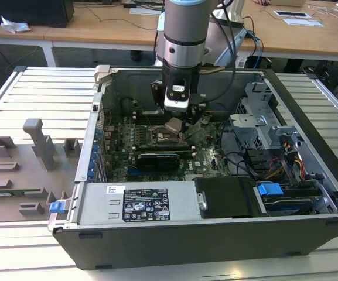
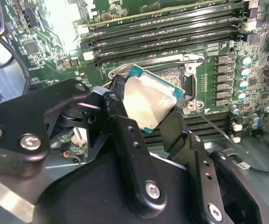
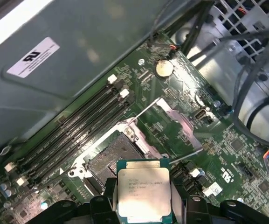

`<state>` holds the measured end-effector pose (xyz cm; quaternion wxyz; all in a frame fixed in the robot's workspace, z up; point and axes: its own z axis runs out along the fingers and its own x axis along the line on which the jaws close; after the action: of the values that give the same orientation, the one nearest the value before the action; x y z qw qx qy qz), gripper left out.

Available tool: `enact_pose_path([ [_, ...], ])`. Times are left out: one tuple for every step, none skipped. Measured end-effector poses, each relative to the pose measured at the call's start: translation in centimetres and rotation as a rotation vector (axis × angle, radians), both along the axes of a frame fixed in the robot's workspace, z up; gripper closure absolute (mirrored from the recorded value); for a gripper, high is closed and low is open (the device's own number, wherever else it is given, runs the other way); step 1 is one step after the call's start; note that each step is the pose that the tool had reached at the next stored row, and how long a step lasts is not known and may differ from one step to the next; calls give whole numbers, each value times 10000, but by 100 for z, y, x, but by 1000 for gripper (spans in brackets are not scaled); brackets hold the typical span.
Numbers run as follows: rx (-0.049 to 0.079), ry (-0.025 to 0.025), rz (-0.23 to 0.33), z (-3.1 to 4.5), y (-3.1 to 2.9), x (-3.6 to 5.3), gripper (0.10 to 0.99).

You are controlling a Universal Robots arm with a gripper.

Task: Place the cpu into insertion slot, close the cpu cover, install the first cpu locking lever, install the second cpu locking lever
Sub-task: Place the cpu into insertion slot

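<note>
The cpu (image 2: 149, 97) is a flat square chip with a silver top and a green rim. My gripper (image 2: 147, 111) is shut on two of its opposite edges with black fingers (image 2: 125, 128). The chip hangs tilted just above the insertion slot (image 3: 110, 158), whose dark square centre lies bare. In the exterior view the cpu (image 1: 173, 124) hovers over the insertion slot (image 1: 167, 139) in the middle of the motherboard. The cpu cover (image 3: 180, 120) is swung open beside the slot. Two thin locking levers (image 3: 146, 109) (image 3: 186, 156) stick up, unlatched.
Long black memory slots (image 3: 78, 135) run beside the socket. Inside the case, a power supply (image 1: 139, 205) lies along the front wall, and a drive cage (image 1: 262, 126) with cables (image 1: 245, 164) stands at the exterior view's right. A grey fixture plate (image 1: 22, 170) lies outside the case at the left.
</note>
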<state>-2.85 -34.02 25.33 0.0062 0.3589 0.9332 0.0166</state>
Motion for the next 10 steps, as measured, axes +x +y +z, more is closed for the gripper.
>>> enact_pose_path([
  [-7,0,-114,0,0,0,541],
  [-16,-1,-262,-1,0,0,541],
  [-26,0,-435,-1,0,0,541],
  [-34,0,-551,-2,0,0,541],
  [-50,-1,-756,-3,0,0,541],
  [-64,0,-927,-3,0,0,541],
  [-82,0,-1210,-4,0,0,541],
  [-93,0,-1383,-4,0,0,541],
  [-116,-1,-1676,-5,0,0,541],
  [-136,-1,-1918,-6,0,0,541],
])
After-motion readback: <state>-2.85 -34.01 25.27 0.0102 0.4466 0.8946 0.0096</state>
